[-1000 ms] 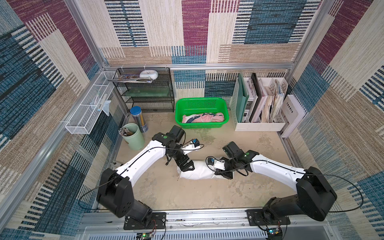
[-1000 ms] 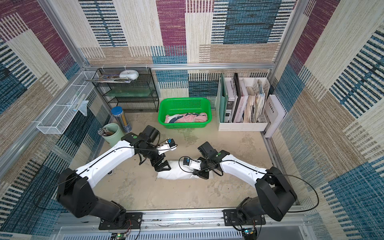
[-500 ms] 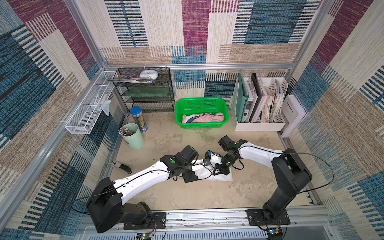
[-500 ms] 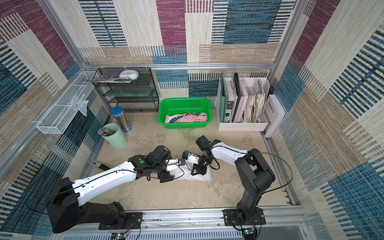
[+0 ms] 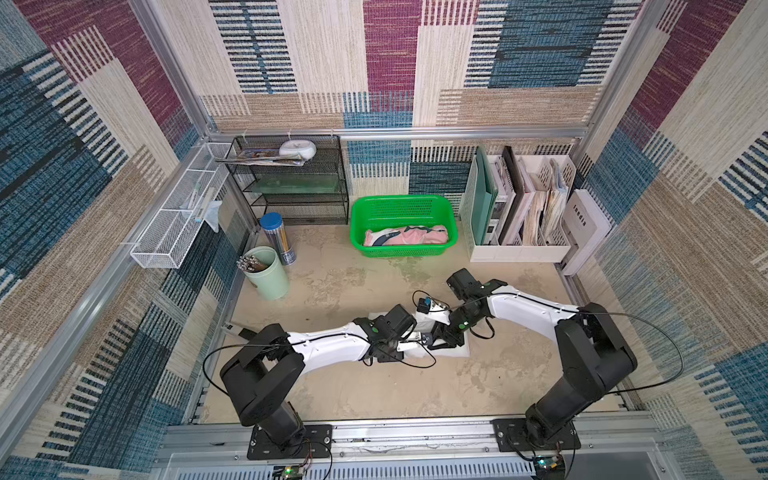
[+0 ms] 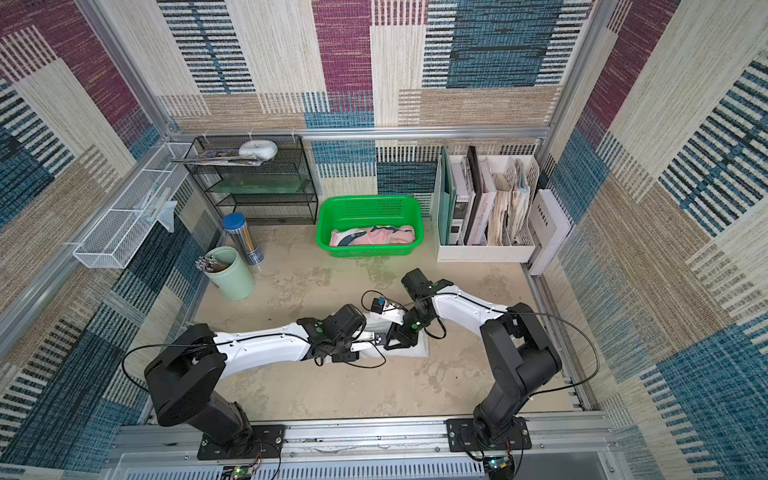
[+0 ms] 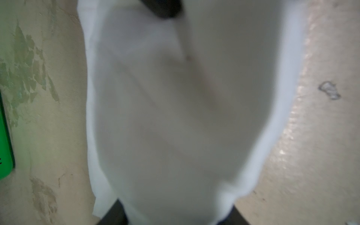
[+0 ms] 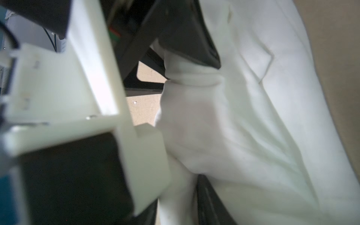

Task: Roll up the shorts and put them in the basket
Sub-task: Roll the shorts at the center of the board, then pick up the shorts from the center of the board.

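Wide view first: the bench (image 5: 374, 386) is mostly bare, and my left arm (image 5: 332, 349) and right arm (image 5: 523, 307) meet nose to nose over its middle. On the far side, the green basket (image 5: 361, 220) holds the pink shorts (image 5: 415, 237) as a tight bundle, so I judge that pair done. That leaves the white shorts (image 5: 456, 350), mid-bench under both wrists. I'd call this the rolling step on the second pair, well along.

Closer in, my left jaws are closing on the white cloth. It fills the whole gap between the fingers (image 7: 115, 216) and bulges up toward the wrist camera. My right jaws straddle a bunched fold (image 8: 194, 78) from the other side, one finger (image 8: 191, 44) pressing on it. Gripping or only resting, I cannot tell.

Next, as I read it: turn the bundle onto the flat tail at the right, both sides together, or the roll goes slack.
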Tool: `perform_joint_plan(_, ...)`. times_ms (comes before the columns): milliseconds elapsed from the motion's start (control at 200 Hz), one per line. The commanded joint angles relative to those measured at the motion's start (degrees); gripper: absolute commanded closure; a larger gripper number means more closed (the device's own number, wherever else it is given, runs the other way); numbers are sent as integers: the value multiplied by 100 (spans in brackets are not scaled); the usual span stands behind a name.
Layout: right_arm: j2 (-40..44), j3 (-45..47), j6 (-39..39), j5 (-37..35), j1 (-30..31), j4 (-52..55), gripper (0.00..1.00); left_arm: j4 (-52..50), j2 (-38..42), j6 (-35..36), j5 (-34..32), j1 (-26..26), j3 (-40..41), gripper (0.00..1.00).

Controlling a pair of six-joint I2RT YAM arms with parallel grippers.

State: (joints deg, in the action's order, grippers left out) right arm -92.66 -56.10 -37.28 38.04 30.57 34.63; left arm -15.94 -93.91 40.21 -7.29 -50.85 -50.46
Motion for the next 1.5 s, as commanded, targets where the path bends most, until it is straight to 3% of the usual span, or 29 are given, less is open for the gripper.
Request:
perform_joint_plan(0, 437, 199, 280, -280, -44, -625, 49, -302, -122, -184, 113, 6, -52, 79)
perform_joint_plan(115, 1293, 523, 467, -1247, -71, -1250, 41, -498, -152, -215, 148, 22, -143, 93)
perform_joint_plan(220, 2243, 877, 346, -1979, -70, -1678, 34, -708, -182, -271, 229, 70, -286, 94)
perform_joint_plan(376, 3392, 1562, 64, -2294, 89, -1764, 28, -971, -220, -332, 495, 196, -483, 93)
perform_joint_plan(586, 3947, 2392, -195, -2653, 737, -1857, 26, -1091, -242, -357, 645, 251, -562, 92)
perform_joint_plan(761, 3531, 2735, -260, -2901, 970, -2672, 23, -1049, -251, -347, 628, 252, -557, 91)
perform_joint_plan(966, 2617, 2472, -375, -3419, 961, -2762, 22, -969, -216, -380, 626, 251, -538, 91)
perform_joint_plan(1287, 1267, 2450, -283, -3458, 937, -3324, 23, -921, -212, -453, 629, 251, -512, 97)
perform_joint_plan(1437, 872, 2247, -186, -3134, 802, -3125, 34, -867, -150, -452, 584, 250, -426, 97)
perform_joint_plan(1452, 828, 2206, -176, -3107, 783, -3072, 37, -866, -150, -452, 576, 251, -422, 97)
perform_joint_plan(1492, 704, 2093, -155, -2991, 740, -2913, 57, -884, -161, -444, 539, 251, -421, 98)
